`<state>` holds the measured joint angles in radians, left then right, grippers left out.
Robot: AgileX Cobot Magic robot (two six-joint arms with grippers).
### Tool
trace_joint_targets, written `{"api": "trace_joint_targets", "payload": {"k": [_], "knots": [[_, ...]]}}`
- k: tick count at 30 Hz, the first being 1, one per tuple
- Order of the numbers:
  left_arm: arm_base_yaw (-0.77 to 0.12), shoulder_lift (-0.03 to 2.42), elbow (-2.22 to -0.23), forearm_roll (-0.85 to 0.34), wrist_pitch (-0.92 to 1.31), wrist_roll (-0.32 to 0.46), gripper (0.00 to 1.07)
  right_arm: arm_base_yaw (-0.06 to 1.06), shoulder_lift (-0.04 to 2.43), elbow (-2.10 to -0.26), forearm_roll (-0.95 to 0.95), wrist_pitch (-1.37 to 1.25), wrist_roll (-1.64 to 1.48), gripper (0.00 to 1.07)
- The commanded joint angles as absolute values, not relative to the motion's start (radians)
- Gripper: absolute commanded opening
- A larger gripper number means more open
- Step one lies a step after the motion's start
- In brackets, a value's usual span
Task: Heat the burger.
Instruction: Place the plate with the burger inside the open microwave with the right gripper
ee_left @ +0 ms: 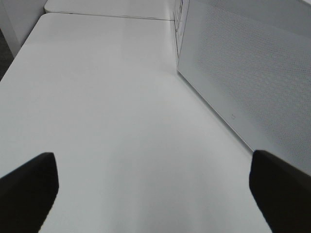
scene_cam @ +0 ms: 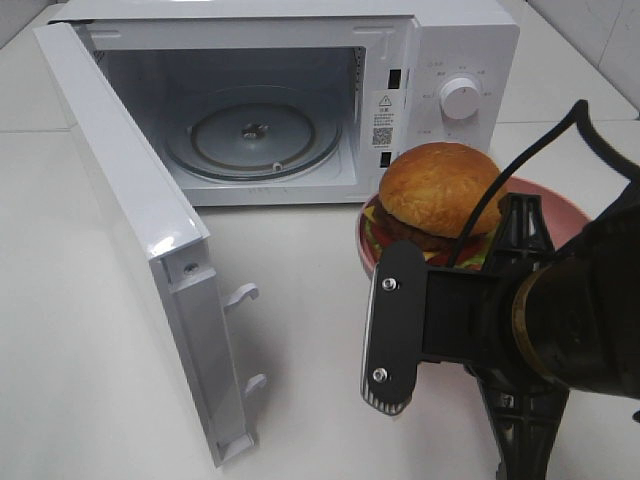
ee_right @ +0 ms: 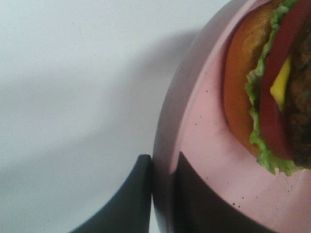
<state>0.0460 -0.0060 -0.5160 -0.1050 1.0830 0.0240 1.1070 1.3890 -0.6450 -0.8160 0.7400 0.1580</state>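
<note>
Right hand (ee_right: 163,162) on plate (ee_right: 206,141) rim beside burger (ee_right: 272,82)

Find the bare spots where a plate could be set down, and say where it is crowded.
Free: the glass turntable inside the open microwave; the table between the door and the plate; the table outside the door. Crowded: front right, where the right gripper pinches the rim of the plate holding the burger.
</note>
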Motion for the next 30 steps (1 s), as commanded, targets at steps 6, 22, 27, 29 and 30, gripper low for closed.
{"api": "trace_joint_targets", "payload": {"k": [6,22,27,29,30], "knots": [[0.049,-0.016,-0.514,-0.106,1.067,0.024,1.0,1.108,1.377,-0.648,-0.876,0.695,0.012,0.03],[0.049,-0.016,-0.514,-0.106,1.067,0.024,1.0,1.006,1.377,-0.648,-0.833,0.553,-0.217,0.04],[0.049,-0.016,-0.514,-0.106,1.067,0.024,1.0,0.942,1.377,-0.648,-0.794,0.431,-0.392,0.04],[0.049,-0.016,-0.514,-0.106,1.067,0.024,1.0,0.932,1.377,-0.648,-0.787,0.407,-0.418,0.04],[0.049,-0.016,-0.514,-0.106,1.067,0.024,1.0,0.913,1.377,-0.648,-0.774,0.365,-0.461,0.04]]}}
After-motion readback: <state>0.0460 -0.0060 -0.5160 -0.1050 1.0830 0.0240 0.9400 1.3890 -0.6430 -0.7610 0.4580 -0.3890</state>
